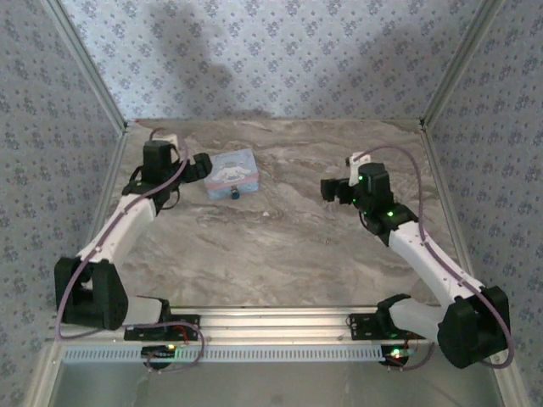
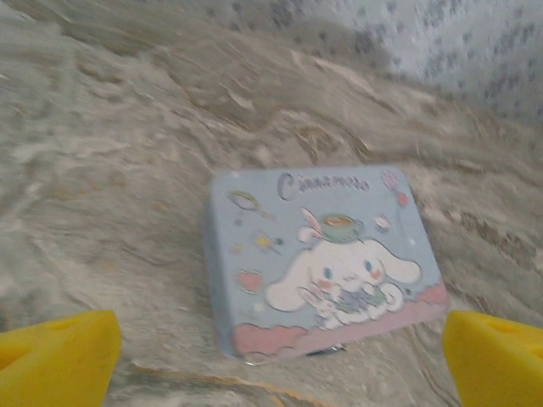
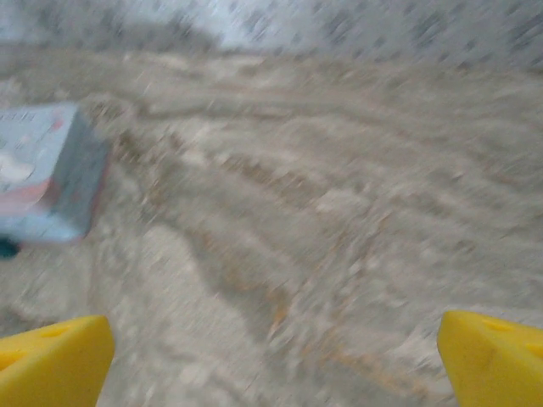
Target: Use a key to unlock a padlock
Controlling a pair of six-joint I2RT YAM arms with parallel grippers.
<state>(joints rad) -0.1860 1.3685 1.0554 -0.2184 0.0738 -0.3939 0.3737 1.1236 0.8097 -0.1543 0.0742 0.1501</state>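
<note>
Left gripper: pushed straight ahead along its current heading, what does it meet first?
The left gripper would most likely meet the cartoon tin, centred ahead between its open jaws. Depth is unclear: angled down, it could touch the table just short of it.

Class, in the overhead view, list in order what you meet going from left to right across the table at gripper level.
left gripper → light-blue tin → right gripper
</note>
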